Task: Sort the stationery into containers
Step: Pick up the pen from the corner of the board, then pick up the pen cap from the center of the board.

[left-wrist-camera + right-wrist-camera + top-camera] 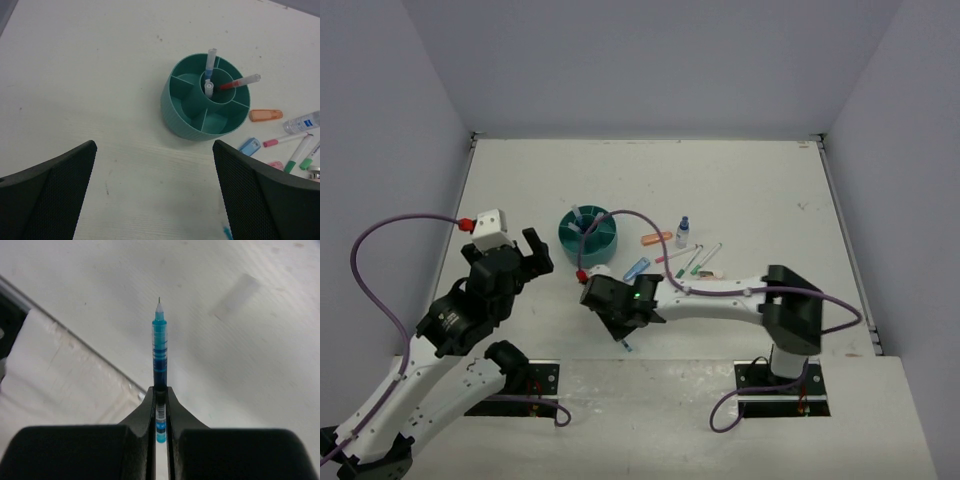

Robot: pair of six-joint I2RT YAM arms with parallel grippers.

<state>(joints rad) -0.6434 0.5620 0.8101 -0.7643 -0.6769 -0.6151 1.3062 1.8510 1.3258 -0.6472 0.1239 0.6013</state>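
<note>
My right gripper (160, 392) is shut on a thin blue pen (160, 345), whose tip points past the fingers just above the table. In the top view this gripper (620, 330) is near the table's front edge, below the round teal organizer (585, 248). The organizer (172, 112) holds a red pen (239, 82) and a blue-and-white pen (210, 62) in its central cup. My left gripper (154, 150) is open and holds nothing; it hovers left of the organizer (523, 243). An orange marker (265, 115), a light-blue marker (249, 146), a pink pen (285, 140), a green pen (299, 154) and a small clear bottle (302, 121) lie to the organizer's right.
The loose stationery (690, 258) is clustered just above my right arm (720, 295). A purple cable (650, 232) arcs over that area. The table's front edge and a white ledge (60, 375) lie close under the right gripper. Grey walls enclose the table.
</note>
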